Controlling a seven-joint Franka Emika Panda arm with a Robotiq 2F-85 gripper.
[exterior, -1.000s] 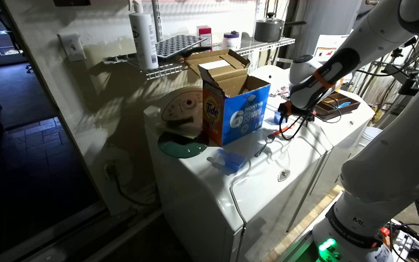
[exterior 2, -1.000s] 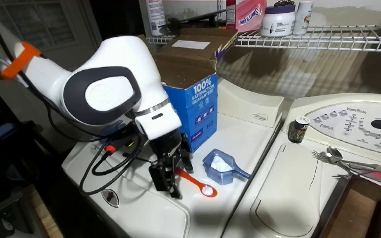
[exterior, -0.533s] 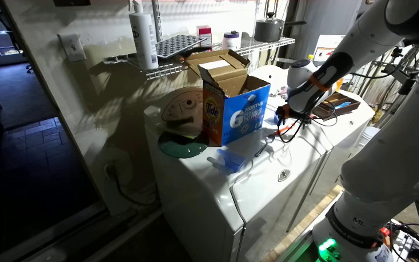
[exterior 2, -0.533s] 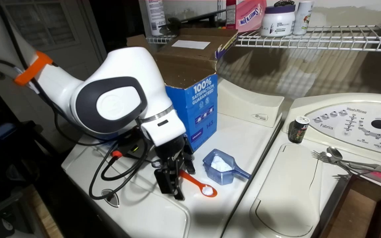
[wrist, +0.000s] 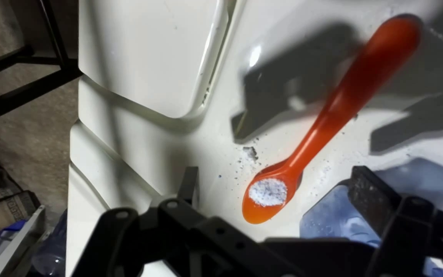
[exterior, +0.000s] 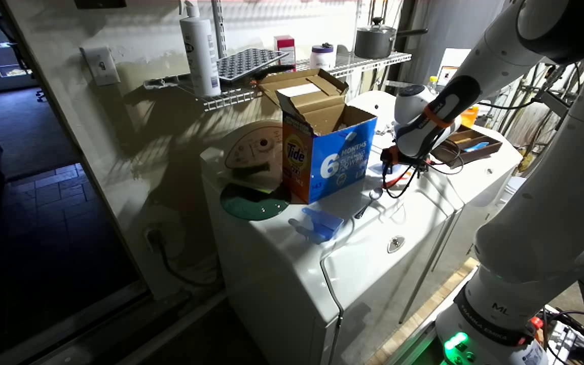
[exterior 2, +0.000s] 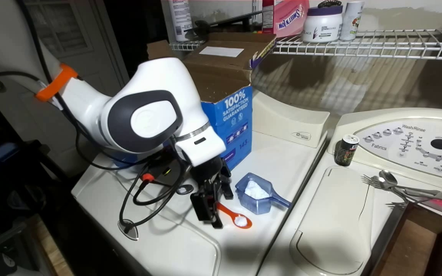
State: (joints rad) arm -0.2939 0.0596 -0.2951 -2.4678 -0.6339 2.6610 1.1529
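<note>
My gripper (wrist: 275, 175) hangs with its jaws apart above the orange spoon (wrist: 327, 123) holding white powder (wrist: 268, 192), near a blue scoop (exterior 2: 257, 206)

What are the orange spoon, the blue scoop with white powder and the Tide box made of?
The orange spoon is probably plastic: smooth, evenly coloured, with glossy highlights. The blue scoop also looks like plastic, slightly shiny and seemingly translucent. The Tide box is apparently cardboard: colour print outside, plain matt brown inside.
</note>
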